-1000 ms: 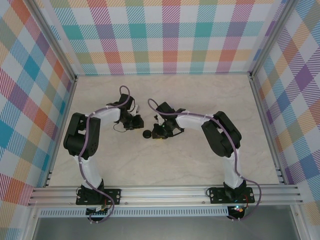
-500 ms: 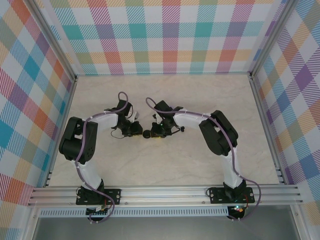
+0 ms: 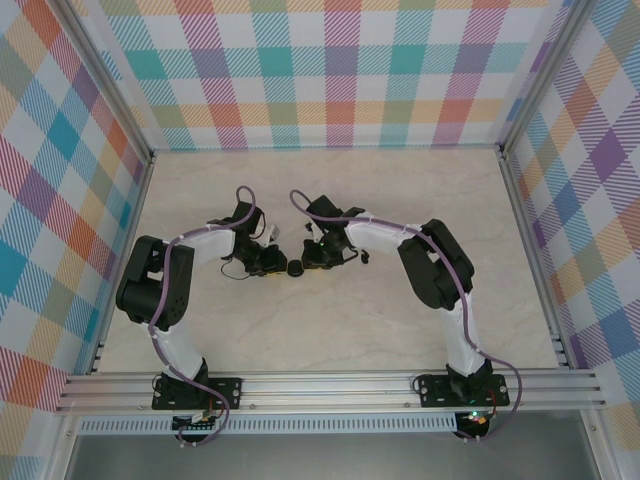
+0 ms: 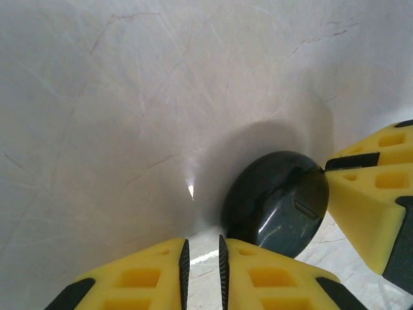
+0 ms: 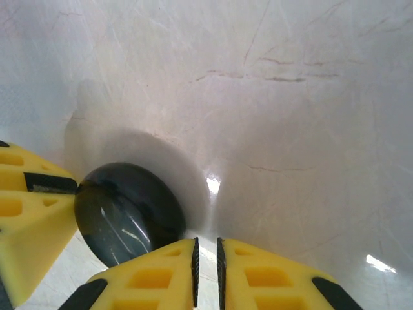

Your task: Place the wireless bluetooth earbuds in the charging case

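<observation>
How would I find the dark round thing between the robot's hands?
On the pale marble table, find where the left gripper and right gripper nearly meet. Between their yellow fingertips sits a black puck: round, glossy, dark against pale stone.

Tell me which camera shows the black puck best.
The left wrist view: the black puck is large and sharp, its rim clear. The right wrist view shows it nearly as large, low on the left. From above it is a tiny dark spot.

right gripper: jaws together | black round case: left of it, touching another yellow finger
</observation>
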`<state>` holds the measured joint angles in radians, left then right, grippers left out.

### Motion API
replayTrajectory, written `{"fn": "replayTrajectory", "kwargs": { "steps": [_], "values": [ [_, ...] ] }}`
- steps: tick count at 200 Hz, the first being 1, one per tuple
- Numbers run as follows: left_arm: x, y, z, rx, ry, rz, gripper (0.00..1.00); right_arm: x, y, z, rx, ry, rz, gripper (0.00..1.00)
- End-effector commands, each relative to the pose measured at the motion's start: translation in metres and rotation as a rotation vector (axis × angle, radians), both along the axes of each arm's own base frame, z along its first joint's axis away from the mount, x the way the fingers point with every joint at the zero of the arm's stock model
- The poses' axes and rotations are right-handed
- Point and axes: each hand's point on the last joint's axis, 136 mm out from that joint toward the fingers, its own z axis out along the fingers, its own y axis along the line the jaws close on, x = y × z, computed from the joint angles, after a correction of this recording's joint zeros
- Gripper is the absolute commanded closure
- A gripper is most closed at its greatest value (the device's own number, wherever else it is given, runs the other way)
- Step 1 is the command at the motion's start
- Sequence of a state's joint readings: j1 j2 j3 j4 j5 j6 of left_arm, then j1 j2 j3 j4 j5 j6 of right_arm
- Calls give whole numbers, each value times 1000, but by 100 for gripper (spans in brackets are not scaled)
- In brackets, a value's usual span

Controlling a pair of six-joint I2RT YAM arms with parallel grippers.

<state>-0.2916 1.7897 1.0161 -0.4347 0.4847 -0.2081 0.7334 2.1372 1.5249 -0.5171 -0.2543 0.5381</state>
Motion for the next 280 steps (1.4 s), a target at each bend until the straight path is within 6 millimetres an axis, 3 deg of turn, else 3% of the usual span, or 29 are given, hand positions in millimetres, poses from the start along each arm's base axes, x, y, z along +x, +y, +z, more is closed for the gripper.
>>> {"fn": "replayTrajectory", "kwargs": {
  "steps": [1, 90, 146, 184, 225, 280],
  "values": [
    [-9, -6, 5, -30, -4, -36, 78, -1, 2, -6, -11, 18, 16, 81],
    [-25, -21, 9, -40, 14, -68, 78, 8, 4, -10, -42, 8, 17, 81],
    [-29, -12, 17, 16, -4, -54, 75, 16, -3, -5, -71, -20, 0, 79],
    [-23, 7, 29, 75, -58, -2, 71, 20, -20, 7, -73, -44, -35, 79],
    [-9, 11, 42, -38, -128, 106, 59, 18, -35, 23, -6, -56, -66, 76],
    [3, 3, 32, -188, -137, 236, 54, 11, -24, 37, 162, -28, -63, 70]
  ]
}}
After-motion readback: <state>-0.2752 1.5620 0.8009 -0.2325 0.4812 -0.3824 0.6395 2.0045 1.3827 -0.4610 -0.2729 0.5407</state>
